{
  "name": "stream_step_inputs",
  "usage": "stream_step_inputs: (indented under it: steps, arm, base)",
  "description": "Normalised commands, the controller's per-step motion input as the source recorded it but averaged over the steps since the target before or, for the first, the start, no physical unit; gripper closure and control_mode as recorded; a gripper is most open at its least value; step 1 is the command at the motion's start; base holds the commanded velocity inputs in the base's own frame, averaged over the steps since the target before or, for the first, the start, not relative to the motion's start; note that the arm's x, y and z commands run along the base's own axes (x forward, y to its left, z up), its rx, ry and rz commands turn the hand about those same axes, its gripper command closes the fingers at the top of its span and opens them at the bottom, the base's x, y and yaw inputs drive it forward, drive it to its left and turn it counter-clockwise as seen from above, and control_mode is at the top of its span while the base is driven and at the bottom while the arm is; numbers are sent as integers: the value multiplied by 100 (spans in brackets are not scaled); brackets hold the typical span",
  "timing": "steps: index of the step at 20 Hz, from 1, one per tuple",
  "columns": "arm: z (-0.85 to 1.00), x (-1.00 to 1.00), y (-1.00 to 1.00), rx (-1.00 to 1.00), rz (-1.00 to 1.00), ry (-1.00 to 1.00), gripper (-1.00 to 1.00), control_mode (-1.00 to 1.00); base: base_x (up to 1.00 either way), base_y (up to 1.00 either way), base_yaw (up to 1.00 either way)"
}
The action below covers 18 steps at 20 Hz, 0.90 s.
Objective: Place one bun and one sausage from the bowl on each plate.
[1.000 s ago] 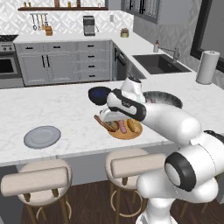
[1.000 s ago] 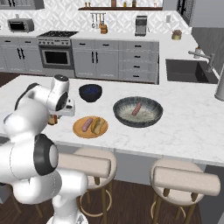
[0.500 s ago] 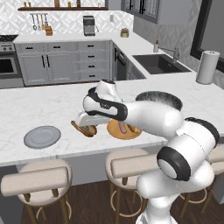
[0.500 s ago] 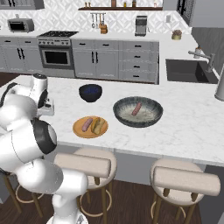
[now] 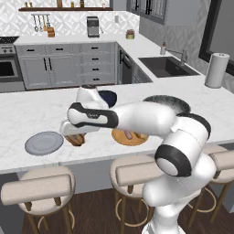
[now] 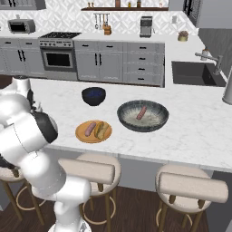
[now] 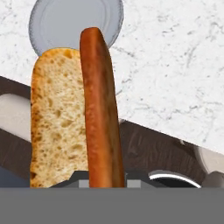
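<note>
White marble desk runs across this grey kitchen, stools tucked below its near edge. Furthest left lies the grey plate (image 5: 44,142), bare, just beyond and to the left of my fingers (image 5: 74,137), which are closed tight on a bun (image 7: 54,118), its two halves side by side; through my hand camera both stick out ahead of me with that plate's rim past their tips. To the right of my fingers sits the tan plate (image 6: 94,132), already carrying its bun and sausage. Behind it is the small blue bowl (image 6: 94,95), and further right the wide speckled bowl (image 6: 142,116), where one sausage remains.

By my reckoning I am about halfway: one plate is served, the second serving's bun is in hand and not yet set down.

A second ago my fingers were over the tan plate; half a second ago they were left of it; now they are close beside the grey one.
</note>
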Motion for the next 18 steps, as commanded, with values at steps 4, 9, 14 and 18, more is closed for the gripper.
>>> stream_step_inputs:
  steps: [4, 9, 14, 18]
  arm:
    - [-14, 23, 36, -4, -3, 0, 100, -100]
    - [-23, 69, 81, -3, -10, 2, 100, -100]
    - [-18, 59, 62, -3, -13, 1, 100, -100]
    - [-27, 41, 26, -12, -18, 9, 100, -100]
  base:
    - [0, 0, 0]
    - [0, 0, 0]
    - [0, 0, 0]
    - [0, 0, 0]
